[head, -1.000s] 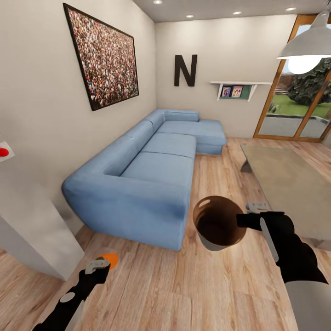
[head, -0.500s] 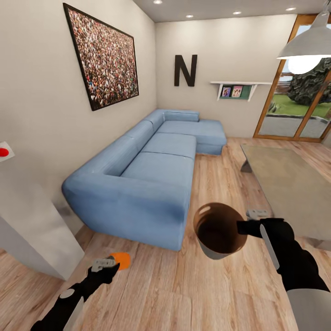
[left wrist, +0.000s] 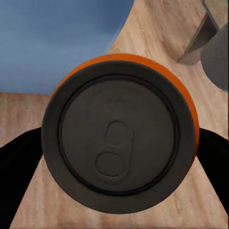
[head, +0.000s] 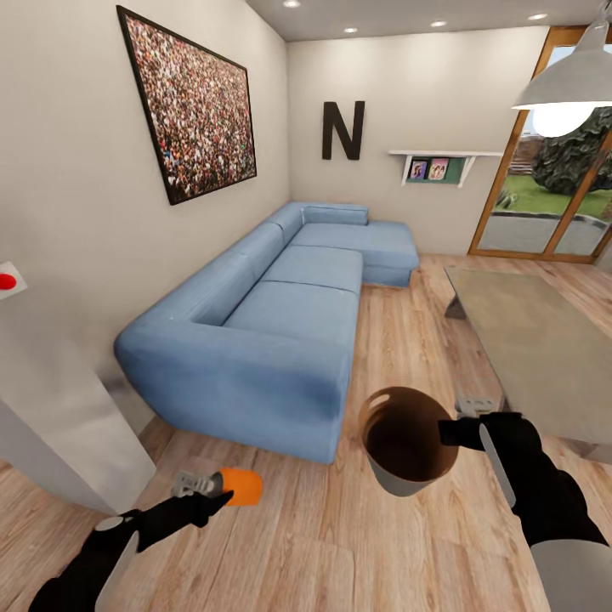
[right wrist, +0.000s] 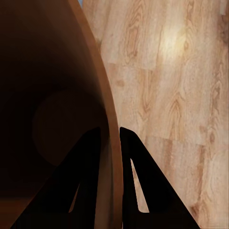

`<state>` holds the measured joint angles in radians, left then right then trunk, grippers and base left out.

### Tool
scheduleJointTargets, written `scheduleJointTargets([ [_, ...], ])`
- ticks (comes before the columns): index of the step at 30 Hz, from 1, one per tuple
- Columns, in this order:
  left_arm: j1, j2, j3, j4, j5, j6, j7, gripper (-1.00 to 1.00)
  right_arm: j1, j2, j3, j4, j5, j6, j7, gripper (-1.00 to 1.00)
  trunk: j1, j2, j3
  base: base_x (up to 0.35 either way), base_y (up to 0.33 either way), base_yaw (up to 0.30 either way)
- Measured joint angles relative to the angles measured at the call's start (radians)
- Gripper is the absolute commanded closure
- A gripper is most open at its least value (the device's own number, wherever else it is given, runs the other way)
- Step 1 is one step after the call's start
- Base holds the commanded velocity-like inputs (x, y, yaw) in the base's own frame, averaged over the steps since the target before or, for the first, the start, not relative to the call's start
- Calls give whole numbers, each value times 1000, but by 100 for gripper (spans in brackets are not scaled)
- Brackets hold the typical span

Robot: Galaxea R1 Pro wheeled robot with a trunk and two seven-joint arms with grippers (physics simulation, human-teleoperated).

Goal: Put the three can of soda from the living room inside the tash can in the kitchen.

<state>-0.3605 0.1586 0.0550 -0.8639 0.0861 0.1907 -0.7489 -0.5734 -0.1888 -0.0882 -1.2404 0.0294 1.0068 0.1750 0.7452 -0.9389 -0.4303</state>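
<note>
Head view, living room: the left gripper point(head: 197, 486) pinches an orange soda can point(head: 238, 487) lying on its side, well above the wood floor point(head: 340, 544) in front of the blue sofa point(head: 280, 323), while the right gripper point(head: 452, 432) pinches the wall of the trash can point(head: 408, 442), one finger inside the rim and one outside, the brown mouth facing up and well apart from the can. From the left wrist the can's dark top point(left wrist: 119, 143) sits square between the fingers; from the right wrist the bin wall point(right wrist: 102, 109) runs between the two dark fingers point(right wrist: 138, 176). To drop the can cleanly, the left arm would likely need to carry it up and across until it hangs over the open mouth, with the bin held level and steady, and release only once the can is fully inside the rim; letting go early risks it glancing off the edge and rolling away. A grey coffee table point(head: 544, 340) stands beyond the right arm.
</note>
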Motion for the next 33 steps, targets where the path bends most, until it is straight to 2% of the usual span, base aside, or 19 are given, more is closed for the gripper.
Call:
scheduleJointTargets([
  [1, 0, 1, 3, -1, 0, 7, -19, 100, 1, 0, 0, 1, -1, 0, 0, 100, 0, 0, 0, 0, 0, 0],
  [5, 0, 6, 15, -14, 1, 86, -164, 100, 18, 0, 1, 6, -6, 0, -2, 100, 0, 0, 0, 0, 0, 0],
  [17, 0, 7, 17, -33, 1, 120, -337, 100, 32, 0, 1, 28, -1, -2, -5, 100, 0, 0, 0, 0, 0, 0],
  [25, 0, 7, 17, -60, 1, 186, -407, 100, 32, 0, 1, 43, -2, -3, -5, 100, 0, 0, 0, 0, 0, 0],
  [27, 0, 7, 17, -66, 3, 198, -422, 100, 33, 0, 1, 80, -5, -7, -5, 100, 0, 0, 0, 0, 0, 0],
  [33, 0, 6, 16, -68, 4, 204, -429, 100, 33, 1, 3, 141, -5, -77, -5, 100, 0, 0, 0, 0, 0, 0],
])
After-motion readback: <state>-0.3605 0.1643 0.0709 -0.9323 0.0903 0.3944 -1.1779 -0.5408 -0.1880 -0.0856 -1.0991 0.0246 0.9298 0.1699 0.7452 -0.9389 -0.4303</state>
